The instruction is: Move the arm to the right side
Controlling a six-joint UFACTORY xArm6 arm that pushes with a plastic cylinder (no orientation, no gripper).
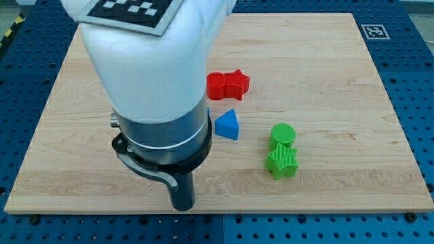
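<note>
Arm (146, 61) enters from the view's top, left of centre, and fills most of the upper left. White outer shell, with a black-and-white checker marker (132, 10) on its top face. Below the shell sits a dark cylindrical collar (163, 139) with a black bracket curling around its lower edge. The dark rod (183, 190) drops straight down from the collar, upright. My tip (183, 207) sits close to the view's bottom edge, left of centre, touching nothing.

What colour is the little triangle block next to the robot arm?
Blue. The triangle block shows clearly in the camera view, the only one.
</note>
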